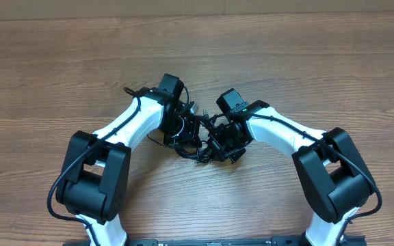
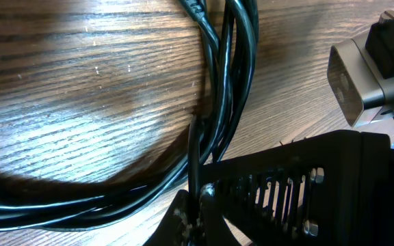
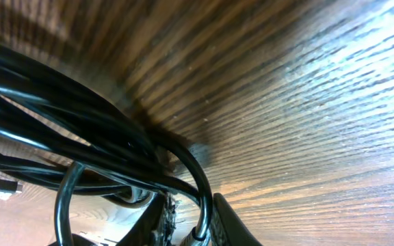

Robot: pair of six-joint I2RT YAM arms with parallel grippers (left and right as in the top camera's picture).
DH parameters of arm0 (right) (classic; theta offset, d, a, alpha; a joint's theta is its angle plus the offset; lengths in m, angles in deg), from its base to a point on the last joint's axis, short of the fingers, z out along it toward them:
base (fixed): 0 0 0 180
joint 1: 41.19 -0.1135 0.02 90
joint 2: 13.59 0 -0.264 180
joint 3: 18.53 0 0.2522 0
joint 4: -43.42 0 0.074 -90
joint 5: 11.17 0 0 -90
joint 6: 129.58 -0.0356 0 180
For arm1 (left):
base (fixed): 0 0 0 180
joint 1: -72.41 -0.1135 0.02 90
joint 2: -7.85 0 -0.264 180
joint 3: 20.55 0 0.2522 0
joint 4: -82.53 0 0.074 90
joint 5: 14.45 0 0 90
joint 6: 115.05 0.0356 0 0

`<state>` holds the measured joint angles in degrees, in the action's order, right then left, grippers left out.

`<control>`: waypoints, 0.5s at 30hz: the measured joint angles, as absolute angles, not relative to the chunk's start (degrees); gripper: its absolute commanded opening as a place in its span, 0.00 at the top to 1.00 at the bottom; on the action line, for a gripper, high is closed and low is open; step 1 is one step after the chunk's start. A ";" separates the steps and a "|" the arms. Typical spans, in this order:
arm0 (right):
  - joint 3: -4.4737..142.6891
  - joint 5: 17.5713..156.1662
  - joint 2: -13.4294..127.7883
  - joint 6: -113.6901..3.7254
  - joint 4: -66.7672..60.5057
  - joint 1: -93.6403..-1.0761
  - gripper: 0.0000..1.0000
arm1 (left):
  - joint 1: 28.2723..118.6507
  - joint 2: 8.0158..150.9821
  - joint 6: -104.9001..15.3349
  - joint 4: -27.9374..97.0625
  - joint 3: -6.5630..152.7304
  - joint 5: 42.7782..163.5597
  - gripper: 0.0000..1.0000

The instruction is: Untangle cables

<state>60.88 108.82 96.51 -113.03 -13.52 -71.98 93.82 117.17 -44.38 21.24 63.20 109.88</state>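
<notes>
Fig.: 1 wooden table (image 1: pixel 286 55); 2 arms, i.e. left arm (image 1: pixel 125 126) & right arm (image 1: pixel 279 130); 2 grippers, i.e. left gripper (image 1: pixel 187 126) & right gripper (image 1: pixel 219 140); 1 bundle of cables (image 1: pixel 190 149), strand no. indeterminable.

Left arm (image 1: pixel 130 121): mine, reaching inward over the surface, wrist bent down.
Left gripper (image 2: pixel 193 205): closed tight on one strand of the cables (image 2: pixel 217 102).
Right arm (image 1: pixel 279 130): mine, reaching inward, mirrored.
Right gripper (image 3: pixel 197 229): fingers narrow around a strand; clamped or not, unclear.

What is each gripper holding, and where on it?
Left gripper shut on a mid-length strand of the cables. Right gripper has a loop between its jaws; grip cannot be told.
</notes>
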 measured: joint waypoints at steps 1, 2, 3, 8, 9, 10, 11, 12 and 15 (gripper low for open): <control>60.88 108.80 96.51 -113.06 -13.50 -71.98 0.83 | 93.82 117.17 -44.38 21.24 63.20 109.88 0.96; 60.88 108.74 96.51 -113.06 -13.52 -71.98 0.82 | 93.82 117.17 -44.38 21.24 63.20 109.88 0.96; 60.88 108.74 96.51 -113.06 -13.50 -71.98 0.80 | 93.82 117.17 -44.38 21.24 63.20 109.88 0.96; 60.88 108.82 96.51 -113.08 -13.61 -71.98 0.80 | 93.82 117.17 -45.01 21.33 63.20 110.05 0.96; 60.88 108.82 96.51 -113.06 -13.63 -71.98 0.80 | 93.82 117.17 -45.45 21.46 63.20 110.08 0.96; 60.88 108.82 96.51 -113.06 -13.63 -71.98 0.81 | 93.82 117.19 -45.76 21.66 63.20 110.12 0.96; 60.88 108.82 96.51 -113.10 -13.65 -71.98 0.83 | 93.82 117.19 -46.06 21.90 63.20 110.34 0.96; 60.88 108.82 96.51 -113.08 -13.63 -71.98 0.84 | 93.82 117.17 -46.13 22.14 63.20 110.71 0.96; 60.88 108.87 96.51 -113.17 -13.70 -71.98 0.90 | 93.82 117.17 -46.37 22.84 63.18 111.65 0.96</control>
<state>60.88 108.87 96.51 -113.17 -13.70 -71.98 93.82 117.17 -46.37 22.84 63.18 111.65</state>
